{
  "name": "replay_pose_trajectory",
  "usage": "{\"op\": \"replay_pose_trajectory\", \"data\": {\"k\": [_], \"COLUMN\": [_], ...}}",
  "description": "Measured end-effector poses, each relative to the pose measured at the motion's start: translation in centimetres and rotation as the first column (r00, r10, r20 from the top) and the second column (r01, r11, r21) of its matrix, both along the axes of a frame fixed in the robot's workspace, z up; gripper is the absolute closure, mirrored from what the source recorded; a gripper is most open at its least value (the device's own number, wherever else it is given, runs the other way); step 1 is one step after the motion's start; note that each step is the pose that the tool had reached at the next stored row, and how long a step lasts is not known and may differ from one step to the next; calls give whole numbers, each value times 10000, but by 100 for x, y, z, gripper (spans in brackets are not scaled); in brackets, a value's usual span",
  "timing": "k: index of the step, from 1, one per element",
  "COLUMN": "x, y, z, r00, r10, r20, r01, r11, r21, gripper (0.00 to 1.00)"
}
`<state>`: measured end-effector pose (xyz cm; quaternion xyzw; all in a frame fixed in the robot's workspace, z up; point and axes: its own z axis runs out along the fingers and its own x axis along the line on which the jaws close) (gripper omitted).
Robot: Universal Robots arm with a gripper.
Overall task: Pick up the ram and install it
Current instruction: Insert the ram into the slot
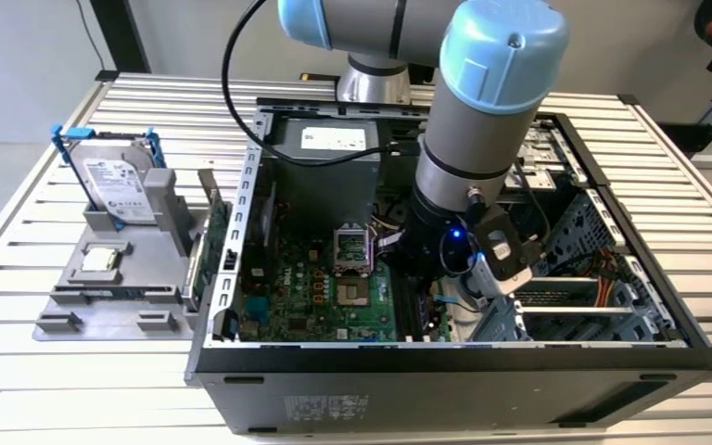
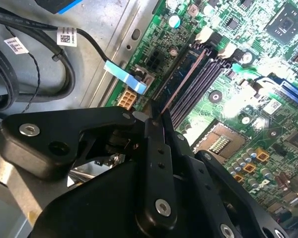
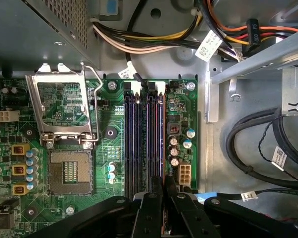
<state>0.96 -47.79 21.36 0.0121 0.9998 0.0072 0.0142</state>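
Gripper [image 2: 158, 121] fingers pinch the ram [image 2: 181, 84] edge-on, directly above the outermost memory slot [image 3: 161, 144]; the stick's long axis runs parallel to the slot, low in it.

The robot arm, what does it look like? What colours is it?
The arm is a fat silver-grey tube with light blue caps on its round joints. A black cable loops out beside it. Near its wrist glows a small blue light. The gripper is matte black, with flat angular links and silver screws.
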Motion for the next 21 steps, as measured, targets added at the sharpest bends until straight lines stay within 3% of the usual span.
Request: {"op": "replay_pose_trajectory", "data": {"k": [8,14,21], "x": [3,6,8], "y": [0,3,2], "z": [1,-17,-16], "r00": [9999,9999,9999], "r10": [-156,-138,159], "r20": [-1,-27,-31], "r01": [156,137,-159], "r11": [9999,9997,9997], "r21": [-11,-193,-204], "gripper": [100,100,100]}}
